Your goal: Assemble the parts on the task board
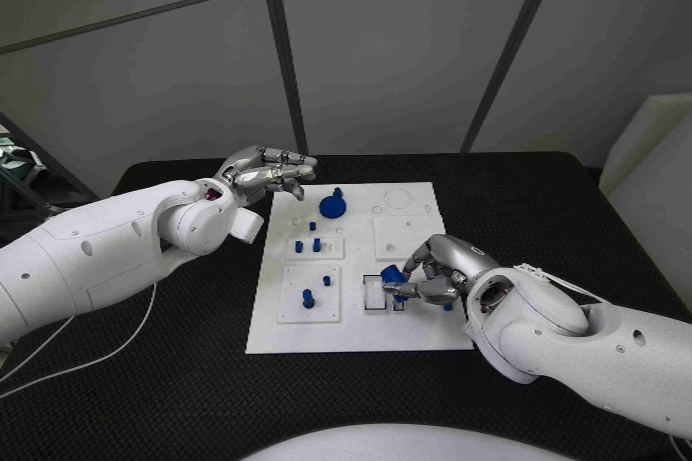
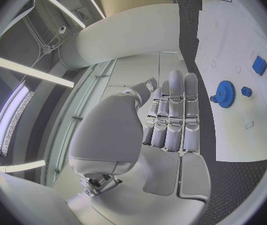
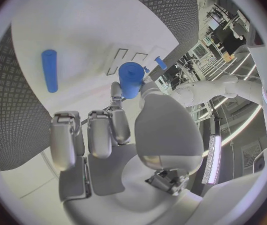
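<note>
The white task board (image 1: 361,321) lies in the middle of the black table. My right hand (image 1: 437,273) hovers over its near right part and pinches a blue cylindrical part (image 1: 391,274) (image 3: 131,79) between thumb and a finger. My left hand (image 1: 268,171) (image 2: 171,120) is raised beside the board's far left corner, fingers curled in, nothing in them. A blue gear (image 1: 333,205) (image 2: 226,91) sits on the far part of the board. Several blue pegs (image 1: 307,298) stand on the board's left half, and one long peg (image 3: 49,70) shows in the right wrist view.
Pale raised plates (image 1: 400,236) sit on the board with holes and slots. A white cable (image 1: 101,351) trails over the table at the near left. Grey wall panels stand behind the table, and a white box (image 1: 649,151) is at the far right.
</note>
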Available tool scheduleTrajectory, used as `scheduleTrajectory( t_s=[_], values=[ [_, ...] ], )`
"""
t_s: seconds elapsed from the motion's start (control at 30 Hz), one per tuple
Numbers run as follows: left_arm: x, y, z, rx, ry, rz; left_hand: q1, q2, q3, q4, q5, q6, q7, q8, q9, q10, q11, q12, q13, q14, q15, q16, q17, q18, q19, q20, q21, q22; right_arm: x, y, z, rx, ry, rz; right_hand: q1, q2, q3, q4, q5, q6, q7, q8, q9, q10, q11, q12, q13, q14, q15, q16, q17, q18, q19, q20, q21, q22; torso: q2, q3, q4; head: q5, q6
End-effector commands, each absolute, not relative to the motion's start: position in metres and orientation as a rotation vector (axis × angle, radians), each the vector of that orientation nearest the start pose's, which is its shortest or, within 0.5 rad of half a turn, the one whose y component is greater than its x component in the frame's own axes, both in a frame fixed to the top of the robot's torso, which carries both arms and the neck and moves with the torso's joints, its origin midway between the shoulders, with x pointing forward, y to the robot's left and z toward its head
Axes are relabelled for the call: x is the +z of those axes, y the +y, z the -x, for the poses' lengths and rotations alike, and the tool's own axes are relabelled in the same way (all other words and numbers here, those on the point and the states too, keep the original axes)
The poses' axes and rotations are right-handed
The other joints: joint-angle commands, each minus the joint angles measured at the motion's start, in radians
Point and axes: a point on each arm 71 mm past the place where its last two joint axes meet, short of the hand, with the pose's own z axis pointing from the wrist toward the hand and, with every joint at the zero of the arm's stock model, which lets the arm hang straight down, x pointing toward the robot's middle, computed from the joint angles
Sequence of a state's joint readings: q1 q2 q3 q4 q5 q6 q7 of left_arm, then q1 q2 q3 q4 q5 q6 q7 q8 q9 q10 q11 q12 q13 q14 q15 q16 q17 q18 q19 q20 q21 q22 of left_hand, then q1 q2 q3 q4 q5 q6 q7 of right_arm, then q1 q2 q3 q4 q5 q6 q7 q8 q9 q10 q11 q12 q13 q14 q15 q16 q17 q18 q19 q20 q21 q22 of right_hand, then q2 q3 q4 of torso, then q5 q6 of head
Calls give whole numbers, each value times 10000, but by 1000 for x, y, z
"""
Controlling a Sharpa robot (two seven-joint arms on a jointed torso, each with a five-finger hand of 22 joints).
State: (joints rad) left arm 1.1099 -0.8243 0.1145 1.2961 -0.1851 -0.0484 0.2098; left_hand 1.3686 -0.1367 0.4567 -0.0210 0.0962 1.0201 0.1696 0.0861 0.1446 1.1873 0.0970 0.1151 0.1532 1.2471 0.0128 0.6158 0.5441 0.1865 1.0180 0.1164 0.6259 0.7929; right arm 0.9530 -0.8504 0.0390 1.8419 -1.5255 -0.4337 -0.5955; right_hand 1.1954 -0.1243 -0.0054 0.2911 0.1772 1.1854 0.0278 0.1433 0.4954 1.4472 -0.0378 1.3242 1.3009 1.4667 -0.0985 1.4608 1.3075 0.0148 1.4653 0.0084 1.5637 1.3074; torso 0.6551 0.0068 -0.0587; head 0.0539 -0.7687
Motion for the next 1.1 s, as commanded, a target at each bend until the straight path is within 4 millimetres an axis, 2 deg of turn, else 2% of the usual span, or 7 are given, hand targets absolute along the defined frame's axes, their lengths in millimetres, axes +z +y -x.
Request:
scheduleTrajectory(
  t_s=[0.03, 0.6, 0.73, 0.77, 0.87, 0.97, 1.1],
  values=[
    [-193, 257, -523, -14987, 15913, 10591, -85, 15, -53, 2, -46, -33, 8, -59, 15, -57, 20, -37, 12, 7, 50, -35, -9, -45, 26, 63, -37, -10, -234, -138, -392, 5848, 18692, -1634, -251, 10, -13, 25, 46, 88, -21, 41, 142, 26, -79, -58, -1, 627, -105, 14, 571, -117, 1006, -57, -22, 2518, 2, -3, -8, 17, -22],
    [-193, 256, -522, -15009, 15950, 10582, -73, 22, -47, -5, -41, -37, 7, -66, 19, -65, 19, -38, 19, 10, 48, -48, -10, -42, 34, 63, -54, -21, -244, -121, -398, 5404, 19425, -1454, -1297, -118, -10, 54, 12, 283, -133, 131, 801, 48, -166, -90, 61, 622, -181, 3, 564, -124, 1016, -123, -4, 2542, -7, 7, -18, 84, -71],
    [-193, 256, -522, -15007, 15951, 10582, -73, 22, -47, -5, -41, -37, 7, -66, 19, -65, 19, -38, 19, 10, 48, -48, -10, -42, 34, 63, -54, -21, -244, -119, -399, 5391, 19380, -1525, -1720, -329, -126, 58, -792, 236, -134, 104, 1034, 43, -168, -124, 61, 619, -189, -7, 553, -120, 1010, -138, -15, 2529, -5, 8, -17, 88, -65],
    [-193, 256, -522, -15006, 15952, 10582, -73, 22, -47, -5, -41, -37, 7, -66, 19, -65, 19, -38, 19, 10, 48, -48, -10, -42, 34, 63, -54, -21, -245, -118, -399, 5378, 19366, -1546, -1841, -395, -181, 64, -1087, 217, -130, 93, 1093, 37, -166, -138, 56, 616, -188, -14, 542, -118, 1007, -138, -22, 2521, -6, 9, -22, 92, -61],
    [-193, 257, -522, -15003, 15954, 10584, -73, 22, -47, -5, -41, -37, 7, -66, 19, -65, 19, -38, 19, 10, 48, -48, -10, -42, 34, 63, -54, -21, -245, -118, -400, 5336, 19290, -1623, -2116, -644, -451, 68, -1285, 166, -125, 67, 1204, 14, -167, -189, 26, 606, -193, -33, 514, -109, 993, -149, -48, 2490, -6, 7, -21, 94, -53],
    [-193, 257, -522, -14991, 15951, 10589, -73, 22, -47, -5, -41, -37, 7, -66, 19, -65, 19, -38, 19, 10, 48, -48, -10, -42, 34, 63, -54, -21, -244, -118, -401, 5325, 19216, -1690, -2457, -569, -1325, 64, -1288, 104, -125, 42, 1332, -11, -169, -242, -2, 593, -202, -61, 477, -102, 981, -166, -72, 2462, -9, 6, -21, 94, -35],
    [-193, 258, -522, -14975, 15945, 10595, -73, 22, -47, -5, -41, -37, 7, -66, 19, -65, 19, -38, 19, 10, 48, -48, -10, -42, 34, 63, -54, -21, -243, -118, -401, 5383, 19091, -1734, -2970, -681, -1725, 85, -1286, 80, -124, 33, 1449, -21, -170, -272, -11, 591, -204, -67, 478, -102, 980, -173, -74, 2461, -8, 9, -28, 102, -27]
  ],
)
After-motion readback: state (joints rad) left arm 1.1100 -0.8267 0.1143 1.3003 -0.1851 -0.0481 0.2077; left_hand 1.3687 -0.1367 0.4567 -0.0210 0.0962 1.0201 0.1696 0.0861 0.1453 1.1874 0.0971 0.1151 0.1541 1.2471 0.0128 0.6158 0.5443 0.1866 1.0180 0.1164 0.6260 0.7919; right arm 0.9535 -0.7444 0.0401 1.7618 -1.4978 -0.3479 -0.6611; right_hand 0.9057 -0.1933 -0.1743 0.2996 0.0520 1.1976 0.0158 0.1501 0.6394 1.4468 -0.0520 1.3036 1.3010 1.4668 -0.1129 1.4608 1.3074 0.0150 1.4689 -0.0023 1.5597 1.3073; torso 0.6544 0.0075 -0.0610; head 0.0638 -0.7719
